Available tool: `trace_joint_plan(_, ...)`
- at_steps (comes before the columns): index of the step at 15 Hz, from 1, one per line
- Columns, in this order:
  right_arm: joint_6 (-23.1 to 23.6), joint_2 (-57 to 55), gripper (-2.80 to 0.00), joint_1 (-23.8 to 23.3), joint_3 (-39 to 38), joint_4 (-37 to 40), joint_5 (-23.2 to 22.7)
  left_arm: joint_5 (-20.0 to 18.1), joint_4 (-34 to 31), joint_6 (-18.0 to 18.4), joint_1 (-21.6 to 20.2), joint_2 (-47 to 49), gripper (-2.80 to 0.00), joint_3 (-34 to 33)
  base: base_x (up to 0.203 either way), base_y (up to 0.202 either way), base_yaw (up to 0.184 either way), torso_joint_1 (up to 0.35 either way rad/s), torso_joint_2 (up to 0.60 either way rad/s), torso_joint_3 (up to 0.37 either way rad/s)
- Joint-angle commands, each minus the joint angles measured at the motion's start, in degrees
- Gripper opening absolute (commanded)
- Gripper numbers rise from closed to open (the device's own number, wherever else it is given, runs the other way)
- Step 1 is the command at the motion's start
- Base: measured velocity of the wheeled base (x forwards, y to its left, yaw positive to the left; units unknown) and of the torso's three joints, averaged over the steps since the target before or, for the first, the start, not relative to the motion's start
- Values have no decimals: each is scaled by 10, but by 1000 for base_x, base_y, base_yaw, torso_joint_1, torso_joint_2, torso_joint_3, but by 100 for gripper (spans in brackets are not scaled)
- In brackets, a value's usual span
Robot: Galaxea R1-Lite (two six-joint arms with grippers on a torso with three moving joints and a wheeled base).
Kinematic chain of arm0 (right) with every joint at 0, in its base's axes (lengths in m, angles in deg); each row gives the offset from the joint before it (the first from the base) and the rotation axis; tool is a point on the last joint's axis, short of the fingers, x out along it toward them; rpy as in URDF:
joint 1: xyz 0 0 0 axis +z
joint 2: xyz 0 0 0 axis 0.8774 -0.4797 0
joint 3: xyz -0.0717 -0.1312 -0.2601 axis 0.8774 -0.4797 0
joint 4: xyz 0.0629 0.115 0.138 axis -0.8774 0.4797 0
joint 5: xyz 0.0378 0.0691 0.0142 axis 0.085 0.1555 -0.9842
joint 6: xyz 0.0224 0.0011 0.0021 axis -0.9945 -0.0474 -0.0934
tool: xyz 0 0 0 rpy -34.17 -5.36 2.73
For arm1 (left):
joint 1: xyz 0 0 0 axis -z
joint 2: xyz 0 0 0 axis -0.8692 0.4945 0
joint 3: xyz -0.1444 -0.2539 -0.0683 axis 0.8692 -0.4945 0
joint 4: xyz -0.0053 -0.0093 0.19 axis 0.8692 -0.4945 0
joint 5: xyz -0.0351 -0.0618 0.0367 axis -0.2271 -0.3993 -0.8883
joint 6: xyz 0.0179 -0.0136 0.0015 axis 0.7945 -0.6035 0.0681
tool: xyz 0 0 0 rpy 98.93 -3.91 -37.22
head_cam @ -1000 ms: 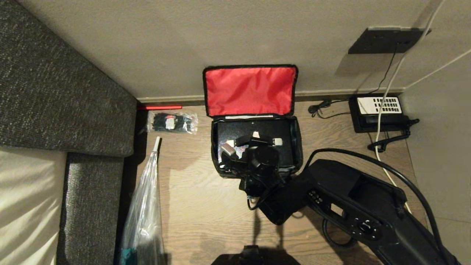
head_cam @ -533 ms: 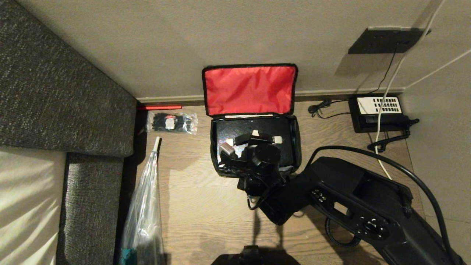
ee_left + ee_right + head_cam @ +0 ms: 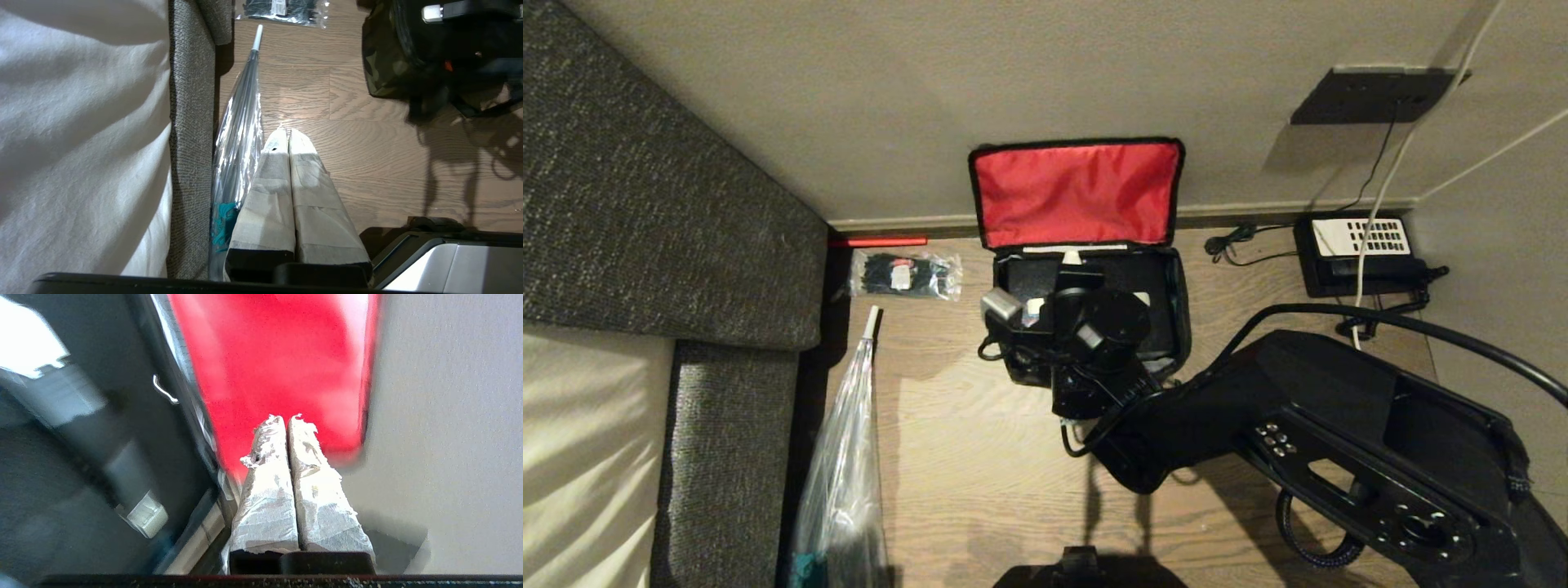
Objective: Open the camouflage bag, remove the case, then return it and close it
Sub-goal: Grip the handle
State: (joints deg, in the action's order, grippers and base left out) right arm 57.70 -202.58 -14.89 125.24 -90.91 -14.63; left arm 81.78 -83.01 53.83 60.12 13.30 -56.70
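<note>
The camouflage bag (image 3: 1176, 314) sits open on the wooden floor (image 3: 980, 457) against the wall, its red-lined lid (image 3: 1076, 193) standing up against the wall. I can see the case (image 3: 1111, 273) lying flat inside the bag, mostly hidden under my right arm. My right gripper (image 3: 284, 420) hangs over the bag near the lid hinge, its 2 taped fingers (image 3: 265, 490) pressed together with nothing between them. In the right wrist view a pale end tab (image 3: 146, 516) of the case strap shows beside the fingers, apart from them. My left gripper (image 3: 284, 132) is parked low over the floor beside a clear folded umbrella (image 3: 239, 134), its 2 fingers also pressed together and empty. A packet of black ties (image 3: 903, 273) lies left of the bag, and a desk phone (image 3: 1364, 253) right of it.
</note>
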Motion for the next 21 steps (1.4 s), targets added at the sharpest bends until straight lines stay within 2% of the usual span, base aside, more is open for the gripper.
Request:
trace_joint_plan(1,17,7,-280,16,-2,1,5,0,0,0,0,-1,-280,-2,0,0,0,0,0,0)
trace_joint_plan(4,21,10,-280,27,-51,-15,7,0,0,0,0,-1,-280,-2,0,0,0,0,0,0)
trace_joint_plan(6,17,12,-280,27,-77,-17,34,0,0,-1,0,-1,-280,-2,0,0,0,0,0,0)
trace_joint_plan(8,-7,13,-280,14,-107,-17,61,0,0,0,0,-1,-280,-2,0,0,0,0,0,0)
trace_joint_plan(11,-24,9,-280,-11,-140,-18,64,0,0,-1,0,-1,-280,-2,0,0,0,0,0,0)
trace_joint_plan(12,-28,5,0,-14,-141,-18,62,0,0,0,0,-1,-280,-2,0,0,0,0,0,0)
trace_joint_plan(18,-64,-20,0,-31,-111,-17,56,0,0,0,0,-2,-280,-2,0,0,0,0,0,0)
trace_joint_plan(19,-86,-21,0,-32,-105,-16,56,0,0,-1,0,-2,-280,-2,0,0,0,0,0,0)
trace_joint_plan(21,-85,-25,0,-32,-80,-7,56,0,0,-1,0,-2,-280,-2,0,0,0,0,0,0)
